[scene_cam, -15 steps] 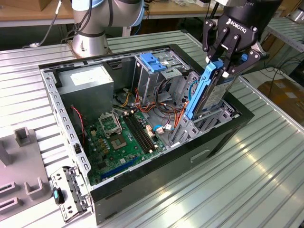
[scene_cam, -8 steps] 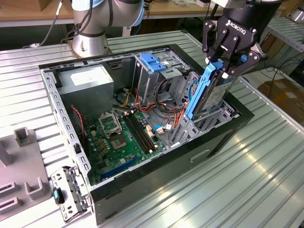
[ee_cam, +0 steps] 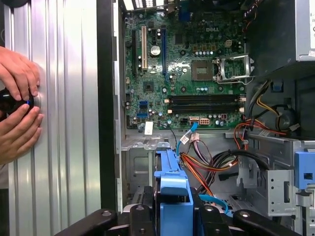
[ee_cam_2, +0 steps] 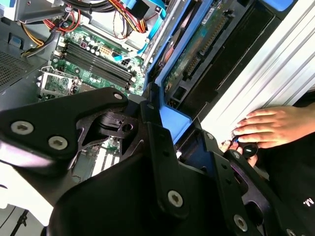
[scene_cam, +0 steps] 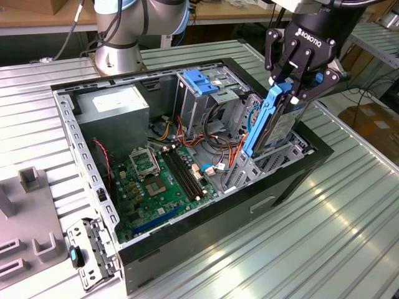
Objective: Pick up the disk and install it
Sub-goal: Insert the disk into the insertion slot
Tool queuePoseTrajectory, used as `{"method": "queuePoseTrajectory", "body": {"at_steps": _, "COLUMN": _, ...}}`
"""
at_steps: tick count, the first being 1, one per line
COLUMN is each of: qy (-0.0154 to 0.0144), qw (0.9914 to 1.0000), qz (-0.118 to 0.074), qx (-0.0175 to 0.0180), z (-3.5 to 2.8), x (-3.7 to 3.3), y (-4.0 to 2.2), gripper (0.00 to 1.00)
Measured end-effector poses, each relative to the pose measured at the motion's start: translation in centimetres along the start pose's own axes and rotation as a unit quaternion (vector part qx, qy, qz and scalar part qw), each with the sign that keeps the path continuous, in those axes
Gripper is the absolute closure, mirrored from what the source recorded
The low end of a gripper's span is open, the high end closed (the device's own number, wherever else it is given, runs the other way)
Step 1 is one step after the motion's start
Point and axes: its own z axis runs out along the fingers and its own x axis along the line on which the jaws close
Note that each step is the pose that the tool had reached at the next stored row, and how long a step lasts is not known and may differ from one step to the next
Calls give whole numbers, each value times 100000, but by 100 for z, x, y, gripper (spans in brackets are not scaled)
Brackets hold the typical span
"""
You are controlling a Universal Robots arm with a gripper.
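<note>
Claw: the claw (ee_cam: 172,219) sits closest to the lens in both wrist views, its black fingers closed around the upper end of the disk (scene_cam: 274,124), pinching it across the blue side rails; nothing else is in its hold.
Disk: stands on end and tilted, the label side turned away from the motherboard (scene_cam: 156,180), the lower end down among the metal walls of the drive bay (scene_cam: 268,163). How deep it sits I cannot tell.
Why held so: gripping the top end leaves the rails free below, which I judge lets them run down the bay's guides.
Case: the open computer case (scene_cam: 187,249) lies on its side mid-surface, its panel off, so the bay opens upward to the arm; the bay is at the case's corner toward the exterior view's right.
Surface: ribbed metal surface (scene_cam: 324,237) carrying the case.
Hands: a person's hands (ee_cam: 18,132) rest on the surface beside the case, around a small dark object (ee_cam: 11,100), well clear of the disk.
</note>
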Motion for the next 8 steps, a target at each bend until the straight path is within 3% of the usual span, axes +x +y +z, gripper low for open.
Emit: {"method": "queuePoseTrajectory", "body": {"at_steps": 8, "qy": -5, "qw": 100000, "qz": 1, "qx": 1, "z": 3, "x": 0, "y": 0, "gripper": 63}}
